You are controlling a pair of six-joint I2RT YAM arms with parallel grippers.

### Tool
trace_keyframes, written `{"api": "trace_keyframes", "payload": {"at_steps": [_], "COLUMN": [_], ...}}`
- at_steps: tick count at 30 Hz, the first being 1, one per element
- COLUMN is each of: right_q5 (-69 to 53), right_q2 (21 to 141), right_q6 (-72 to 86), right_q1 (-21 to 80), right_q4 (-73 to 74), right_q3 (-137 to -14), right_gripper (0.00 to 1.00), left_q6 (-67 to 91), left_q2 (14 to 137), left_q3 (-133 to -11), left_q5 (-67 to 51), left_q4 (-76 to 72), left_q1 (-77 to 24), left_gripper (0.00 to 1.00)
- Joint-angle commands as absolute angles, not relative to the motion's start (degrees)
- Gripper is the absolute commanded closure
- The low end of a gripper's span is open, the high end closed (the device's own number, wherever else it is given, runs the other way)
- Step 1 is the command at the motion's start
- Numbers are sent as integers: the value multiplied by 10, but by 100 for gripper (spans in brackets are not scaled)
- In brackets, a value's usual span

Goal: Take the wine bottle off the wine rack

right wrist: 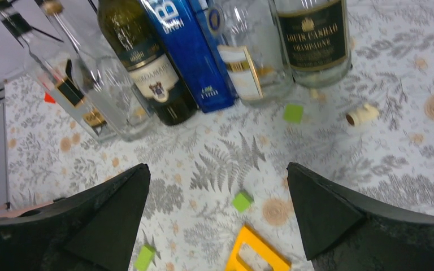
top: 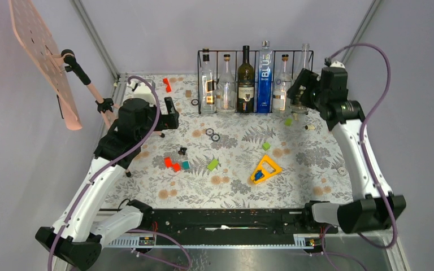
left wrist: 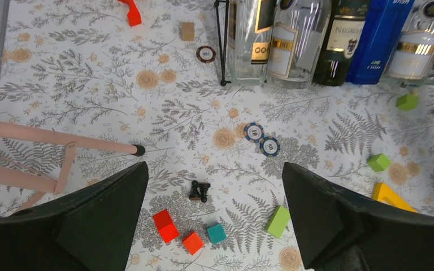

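**Wine bottle and arms.** The dark-green wine bottle (top: 245,83) stands upright in the black wire wine rack (top: 254,51), third from the left in a row of six bottles. The rack stands at the far edge of the floral counter (top: 311,164). A clear bottle stands on the wine bottle's left and a blue bottle (top: 265,79) on its right.

The right arm (top: 339,107) is raised at the rack's right end, close in front of the rightmost clear bottle. Its jaws are spread wide and pinch nothing; the wrist view shows a green block and part of the yellow triangle on the counter between them.

The left arm (top: 135,121) sits left of the rack and nearer than it. Its jaws are likewise spread and empty, above red blocks (left wrist: 165,226) and two poker chips (left wrist: 261,139). A yellow triangle (top: 264,169) lies mid-counter.
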State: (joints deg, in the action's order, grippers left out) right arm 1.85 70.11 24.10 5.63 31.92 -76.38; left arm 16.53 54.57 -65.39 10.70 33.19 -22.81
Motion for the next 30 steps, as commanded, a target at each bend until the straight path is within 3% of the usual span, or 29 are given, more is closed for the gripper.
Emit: {"api": "trace_keyframes", "payload": {"at_steps": [1, 8, 19, 22, 30], "right_q5": [5, -24, 24, 45, 57], "right_q2": [794, 963, 1227, 1265, 1293], "right_q6": [239, 200, 129, 121, 90], "right_q1": [55, 71, 121, 126, 132], "right_q4": [283, 316, 433, 415, 332], "right_q3": [-867, -1074, -1444, -1473, -1413], "right_gripper": [4, 6, 0, 0, 0], "left_q6": [150, 136, 118, 117, 120], "left_q2": [548, 541, 504, 505, 493], "left_q3": [-636, -612, -585, -593, -589], "left_q5": [107, 114, 98, 94, 98], "left_q4": [298, 286, 266, 270, 270], "left_q1": [-225, -225, -225, -225, -225], "left_gripper": [1, 1, 1, 1, 1]}}
